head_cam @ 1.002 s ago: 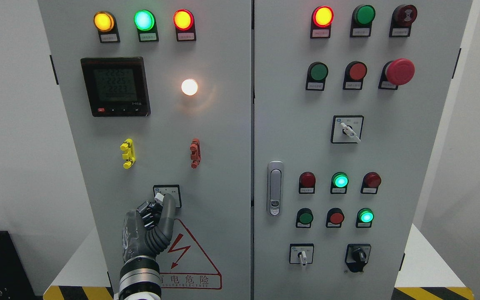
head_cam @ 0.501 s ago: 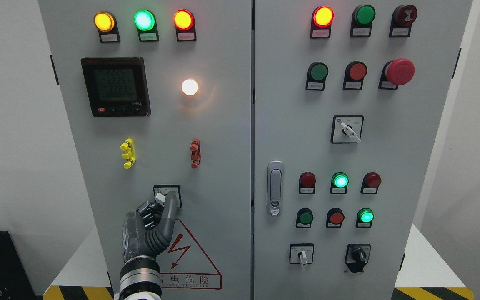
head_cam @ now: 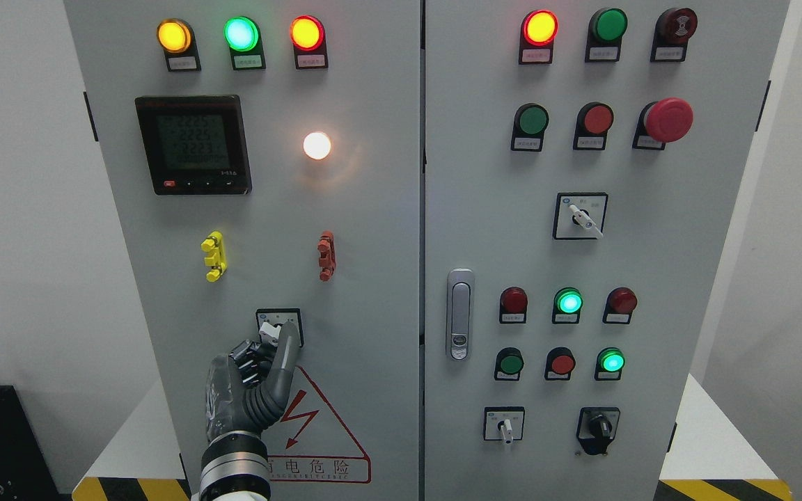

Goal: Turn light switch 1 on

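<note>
The left robot hand (head_cam: 256, 379), still pinching the rotary switch (head_cam: 277, 328) under the already glowing lamp (head_cam: 317, 145), has barely shifted, suggesting the turn is done.

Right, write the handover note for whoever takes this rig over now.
Left hand: raised at the small white-levered rotary switch low on the grey cabinet's left door, one finger up beside the lever; whether it grips cannot be told. Right hand: not in view.
Round white lamp above is lit.
Done: hand is at the switch.
Left: confirm the switch position, then withdraw.
</note>
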